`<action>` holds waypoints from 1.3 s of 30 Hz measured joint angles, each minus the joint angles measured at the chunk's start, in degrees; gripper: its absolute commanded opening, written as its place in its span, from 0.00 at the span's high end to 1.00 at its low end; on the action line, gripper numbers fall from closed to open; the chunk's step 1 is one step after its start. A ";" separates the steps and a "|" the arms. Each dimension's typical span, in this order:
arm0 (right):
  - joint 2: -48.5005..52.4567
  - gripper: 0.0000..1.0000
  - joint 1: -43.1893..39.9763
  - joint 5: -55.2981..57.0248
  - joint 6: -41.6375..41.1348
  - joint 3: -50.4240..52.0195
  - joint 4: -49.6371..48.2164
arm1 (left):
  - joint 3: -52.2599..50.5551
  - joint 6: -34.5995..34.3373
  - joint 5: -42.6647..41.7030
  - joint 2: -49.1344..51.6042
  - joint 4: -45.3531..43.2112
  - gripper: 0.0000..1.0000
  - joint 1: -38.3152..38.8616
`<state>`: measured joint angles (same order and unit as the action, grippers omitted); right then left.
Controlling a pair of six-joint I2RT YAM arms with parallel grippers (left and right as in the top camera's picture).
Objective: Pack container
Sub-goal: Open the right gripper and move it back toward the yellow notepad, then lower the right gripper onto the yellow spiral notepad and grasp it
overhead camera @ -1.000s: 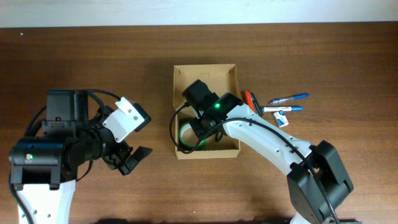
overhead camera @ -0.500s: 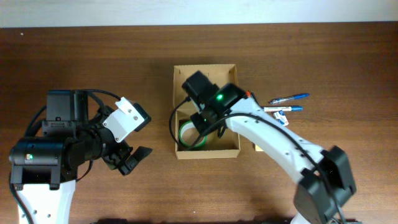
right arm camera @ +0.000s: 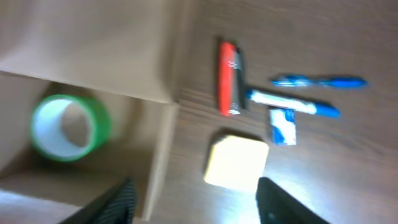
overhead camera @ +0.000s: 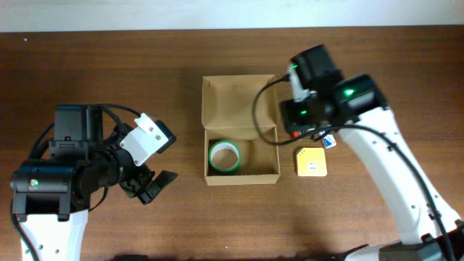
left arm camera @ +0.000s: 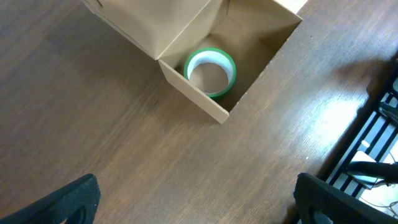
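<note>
"Where did the packing stand?"

"Partway, by my reading. The container [overhead camera: 239,101] sat mid-table with its flap lid folded back. A green tape roll [overhead camera: 212,156] lay flat inside, toward the left arm's side."

"And the arms?"

"The right gripper [right arm camera: 194,186] hovered over the loose things just beside the box, fingers spread with nothing between them (that view was blurred). The left gripper [left arm camera: 196,199] hung well apart from the box, likewise spread and empty."

"So what came next?"

"Probably a pick. The yellow pad [overhead camera: 310,162] lay nearest the right fingers, with a red stick [right arm camera: 228,78] and blue pens [right arm camera: 317,81] beyond. That would call for lowering squarely over the pad, closing on its edges, then clearing the box wall before setting it beside the roll."
</note>
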<state>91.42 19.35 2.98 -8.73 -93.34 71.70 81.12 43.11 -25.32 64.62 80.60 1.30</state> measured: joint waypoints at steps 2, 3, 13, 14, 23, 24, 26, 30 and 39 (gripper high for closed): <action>0.00 0.27 -2.71 0.00 -0.04 1.20 0.15 | 0.00 0.00 0.00 0.00 -0.02 0.01 0.00; 0.00 0.25 -3.96 0.00 -0.07 2.23 0.04 | 0.00 0.00 0.00 0.00 -0.02 0.00 0.00; 0.02 0.10 -11.67 -3.26 -0.37 17.66 -7.06 | 0.00 0.00 -0.02 0.00 -0.02 0.00 0.00; 0.02 0.10 -11.82 -3.45 -0.39 19.06 -8.13 | 0.00 0.00 0.00 0.00 0.00 0.00 0.00; 0.02 0.09 -11.80 -4.59 -1.68 29.42 -16.85 | 0.00 0.00 -0.02 0.00 0.00 0.01 0.00; 0.02 0.09 -11.80 -4.59 -1.84 30.40 -17.66 | 0.00 0.00 0.00 0.00 0.00 0.00 0.00; 0.02 0.01 -11.80 -4.63 -2.05 32.39 -19.43 | 0.00 0.00 0.00 0.00 0.00 0.00 0.00; 0.02 0.01 -11.80 -4.81 -2.08 36.28 -23.23 | 0.00 0.00 -0.02 0.00 -0.02 0.00 0.00; 0.02 0.01 -11.76 -5.27 -3.21 43.89 -31.95 | 0.00 0.00 0.00 0.00 0.00 0.00 0.00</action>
<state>91.44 7.60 -2.28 -11.94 -49.45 39.75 81.12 43.11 -25.32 64.62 80.60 1.30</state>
